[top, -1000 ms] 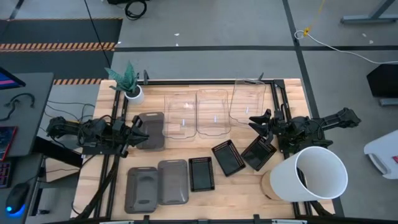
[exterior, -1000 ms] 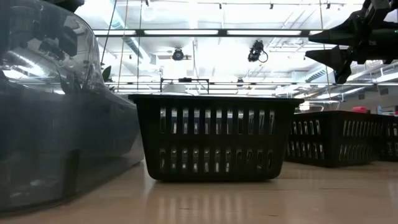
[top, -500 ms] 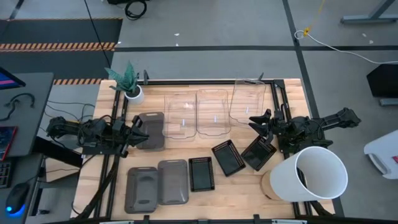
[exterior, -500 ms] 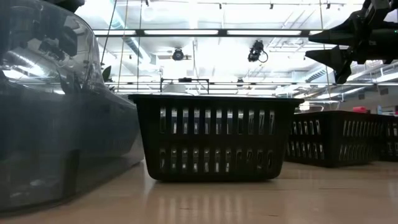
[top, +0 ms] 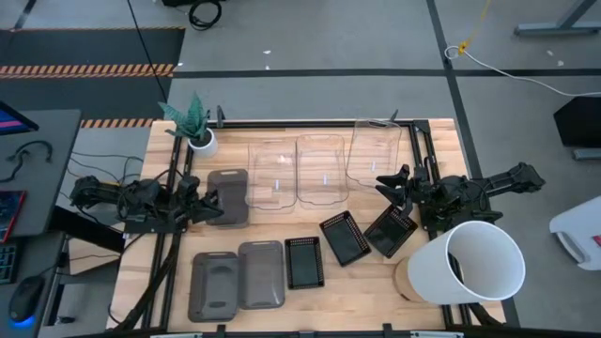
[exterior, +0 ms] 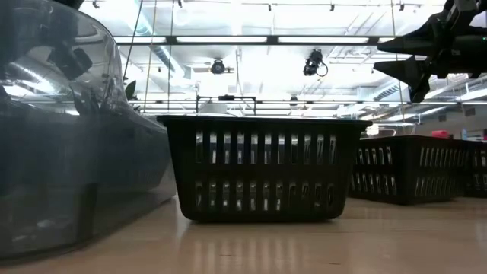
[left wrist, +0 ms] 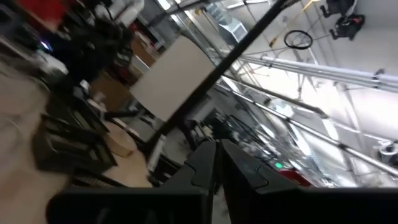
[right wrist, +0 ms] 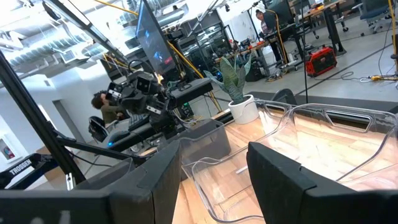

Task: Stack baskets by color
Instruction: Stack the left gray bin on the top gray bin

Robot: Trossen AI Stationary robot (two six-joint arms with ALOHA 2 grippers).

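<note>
Three smoky grey trays (top: pixel 227 197) (top: pixel 213 284) (top: pixel 261 274) rest on their bases on the table's left half. Three clear bins (top: pixel 272 174) (top: pixel 322 169) (top: pixel 376 150) stand in a row at the back. Three black mesh baskets (top: pixel 303 261) (top: pixel 345 237) (top: pixel 391 229) sit in the near middle; one of them (exterior: pixel 262 167) fills the low view. My left gripper (top: pixel 212 202) (left wrist: pixel 217 158) is shut and hangs above the left edge of the far grey tray. My right gripper (top: pixel 385 183) (right wrist: pixel 214 180) (exterior: pixel 377 58) is open, raised beside the rightmost clear bin.
A big white bucket (top: pixel 474 263) stands at the near right corner, nearer than my right arm. A small white plant pot (top: pixel 200 141) stands at the far left. Black frame rails (top: pixel 174 244) run along both sides of the wooden table.
My left gripper has rolled about the line it points along and has stayed in place above the far grey tray. No basket has moved.
</note>
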